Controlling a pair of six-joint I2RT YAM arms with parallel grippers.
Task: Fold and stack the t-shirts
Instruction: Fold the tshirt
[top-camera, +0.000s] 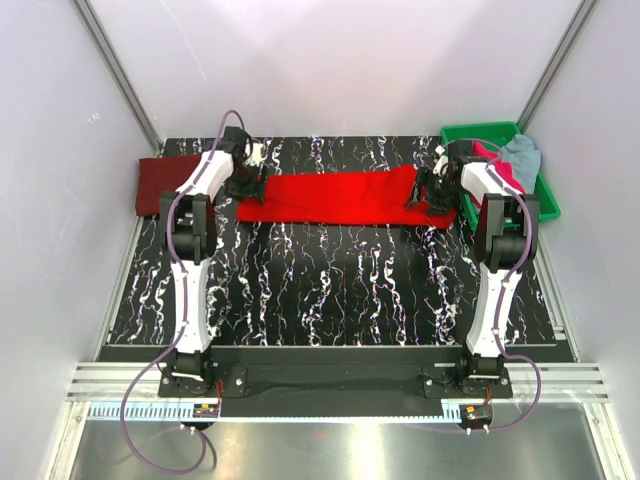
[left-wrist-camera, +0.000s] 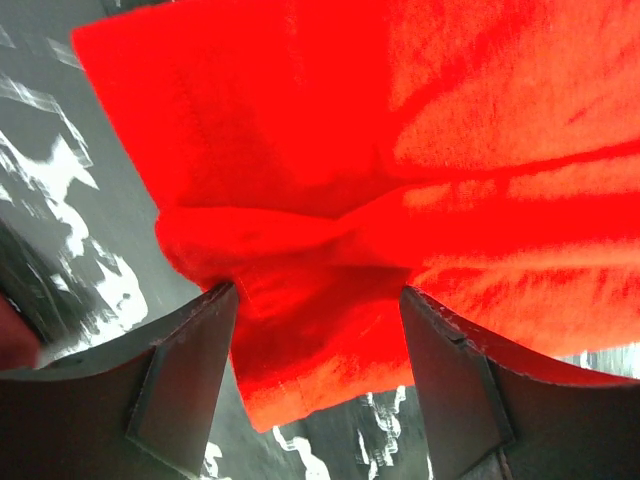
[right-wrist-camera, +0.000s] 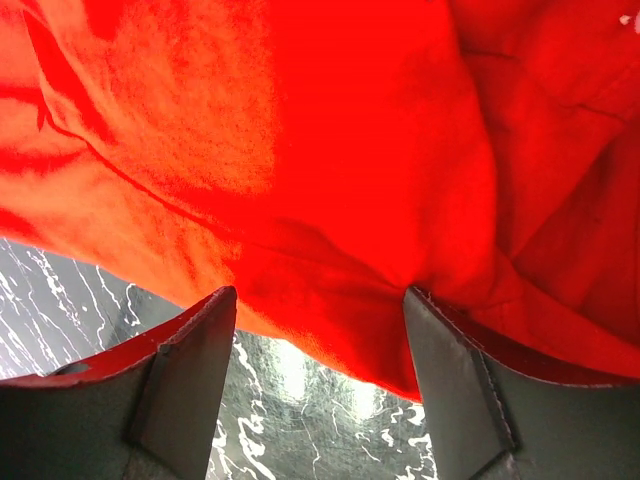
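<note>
Across the far table (top-camera: 330, 285), a red shirt (top-camera: 335, 197) lies in a long band.
Left gripper (top-camera: 244, 186) at its left end, right gripper (top-camera: 428, 196) at its right (both with fingers spread, cloth between them); maroon shirt (top-camera: 162, 186) far left.

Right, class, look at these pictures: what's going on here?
Two robot arms are working on a bright red t-shirt, which lies on the table as a long folded strip. The left gripper sits at its left end and the right gripper at its right end; both have jaws open with the cloth's edge between them. A dark maroon t-shirt lies folded at the far left. A magenta-pink t-shirt and a pale grey-blue one wait in the green tray on the right.
</note>
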